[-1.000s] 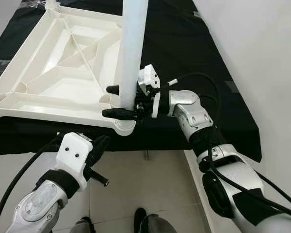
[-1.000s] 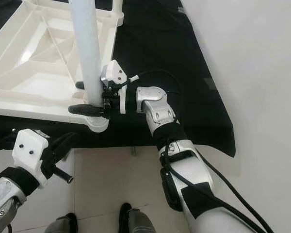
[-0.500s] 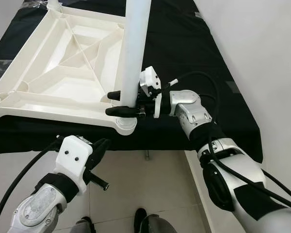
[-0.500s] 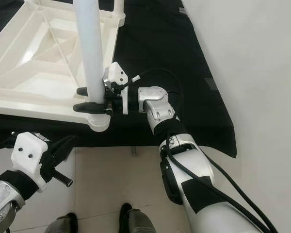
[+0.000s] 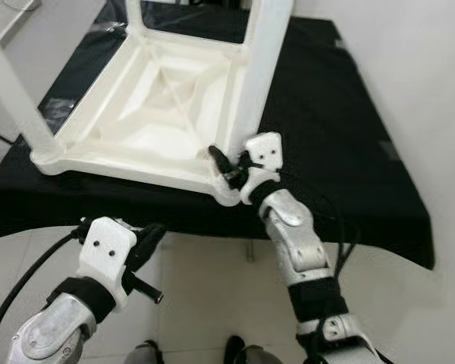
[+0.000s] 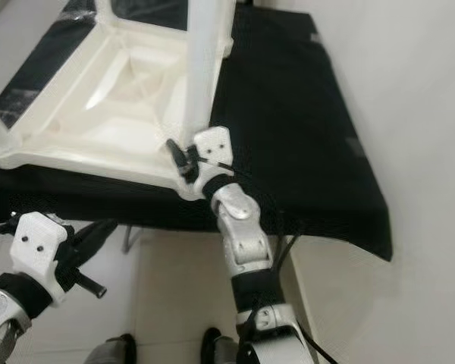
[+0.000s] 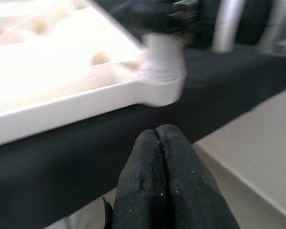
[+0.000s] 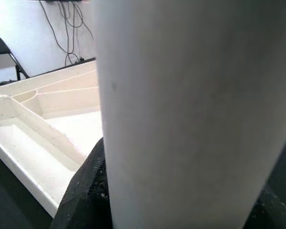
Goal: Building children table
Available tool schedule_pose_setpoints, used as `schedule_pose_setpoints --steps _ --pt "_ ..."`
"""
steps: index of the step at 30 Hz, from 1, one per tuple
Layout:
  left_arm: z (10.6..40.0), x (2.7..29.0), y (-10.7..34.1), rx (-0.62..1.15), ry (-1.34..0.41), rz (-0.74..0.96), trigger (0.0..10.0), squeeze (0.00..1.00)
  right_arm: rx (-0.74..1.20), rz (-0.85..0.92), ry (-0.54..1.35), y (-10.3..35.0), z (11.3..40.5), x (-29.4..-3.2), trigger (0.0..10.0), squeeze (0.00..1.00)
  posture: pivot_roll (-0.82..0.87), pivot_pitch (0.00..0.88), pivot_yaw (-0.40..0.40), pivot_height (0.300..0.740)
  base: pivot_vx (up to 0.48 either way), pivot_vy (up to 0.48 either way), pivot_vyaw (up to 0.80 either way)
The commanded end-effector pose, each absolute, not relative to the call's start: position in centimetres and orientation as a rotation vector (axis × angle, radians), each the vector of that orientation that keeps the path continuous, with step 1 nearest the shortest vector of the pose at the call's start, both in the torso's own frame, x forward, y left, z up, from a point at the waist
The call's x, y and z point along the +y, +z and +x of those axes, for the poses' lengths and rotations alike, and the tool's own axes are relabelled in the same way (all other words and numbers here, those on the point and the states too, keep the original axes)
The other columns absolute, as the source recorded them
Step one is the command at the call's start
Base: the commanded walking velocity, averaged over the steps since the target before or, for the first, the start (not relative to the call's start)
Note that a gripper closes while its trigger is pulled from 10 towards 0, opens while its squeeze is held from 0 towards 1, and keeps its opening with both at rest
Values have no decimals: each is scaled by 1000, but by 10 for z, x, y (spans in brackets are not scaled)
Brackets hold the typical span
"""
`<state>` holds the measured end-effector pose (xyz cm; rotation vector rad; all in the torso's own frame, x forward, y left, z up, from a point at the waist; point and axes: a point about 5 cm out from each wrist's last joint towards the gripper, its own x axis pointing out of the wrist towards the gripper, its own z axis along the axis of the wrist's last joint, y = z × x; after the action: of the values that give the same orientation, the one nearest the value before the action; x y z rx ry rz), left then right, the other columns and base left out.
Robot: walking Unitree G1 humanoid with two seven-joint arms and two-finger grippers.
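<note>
The white children's table top (image 5: 136, 129) lies upside down on a black-covered table (image 5: 341, 152). A white leg (image 5: 262, 68) stands upright in its near right corner socket. My right gripper (image 5: 226, 163) is shut on the base of that leg, one black finger on each side; in the right wrist view the leg (image 8: 190, 114) sits between the fingers (image 8: 86, 191). My left gripper (image 5: 150, 235) hangs shut below the table's front edge, holding nothing, its fingertips (image 7: 157, 157) pressed together and pointing at the corner socket (image 7: 162, 81).
Another leg (image 5: 11, 95) stands in the near left corner, and a further one (image 5: 134, 15) rises at the back. A white wall (image 5: 440, 76) runs close along the right. Tiled floor (image 5: 212, 280) lies below the front edge.
The camera has shifted, so more of the table top and its other legs show. My right gripper stays on the leg with its arm now reaching up from below. The left gripper keeps its place.
</note>
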<state>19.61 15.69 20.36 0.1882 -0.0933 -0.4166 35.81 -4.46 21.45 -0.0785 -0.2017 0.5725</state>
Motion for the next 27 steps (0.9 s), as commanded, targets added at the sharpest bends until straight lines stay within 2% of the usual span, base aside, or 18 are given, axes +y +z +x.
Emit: schedule_pose_setpoints --steps 1,4,5,9,11,12,15,16,18,23,25,27 --pt "194 155 200 -69 -434 187 10000 0 -44 -117 589 178 353 -36 10000 0 135 305 -142 740 0 0 0" --pt "195 155 201 -75 -434 185 10000 0 -64 -126 612 188 348 -25 10000 0 132 303 -145 740 0 0 0" --pt "195 155 201 -77 -432 184 10000 0 -80 -98 667 195 344 -19 10000 1000 131 300 -146 740 0 0 0" --pt "196 155 202 -81 -432 184 10000 0 -118 -58 747 206 340 -13 10000 1000 132 295 -149 740 0 0 0" --pt "197 153 202 -86 -435 182 10000 0 -184 -33 853 221 341 -9 10000 1000 133 291 -151 740 0 0 0" --pt "197 153 202 -87 -436 182 10000 0 -220 -36 935 228 342 -8 10000 12 134 287 -154 740 0 0 0" --pt "198 152 202 -88 -436 182 10000 0 -247 -50 1005 234 343 -9 10000 0 135 286 -156 740 0 0 0" --pt "199 152 202 -91 -434 181 10000 0 -289 -128 1185 243 342 -8 10000 0 133 285 -153 740 0 0 0" --pt "199 153 202 -91 -432 180 10000 0 -318 -219 1379 251 337 -8 10000 0 134 282 -151 740 0 0 0" --pt "199 152 202 -91 -433 180 10000 0 -313 -225 1448 255 337 -8 10000 0 137 281 -153 740 0 0 0" --pt "199 153 202 -92 -431 182 10000 0 -285 -244 1599 259 339 -8 10000 0 144 282 -155 740 0 0 0" --pt "199 153 202 -92 -430 182 10000 0 -276 -237 1625 260 339 -7 10000 0 149 283 -155 740 0 0 0"
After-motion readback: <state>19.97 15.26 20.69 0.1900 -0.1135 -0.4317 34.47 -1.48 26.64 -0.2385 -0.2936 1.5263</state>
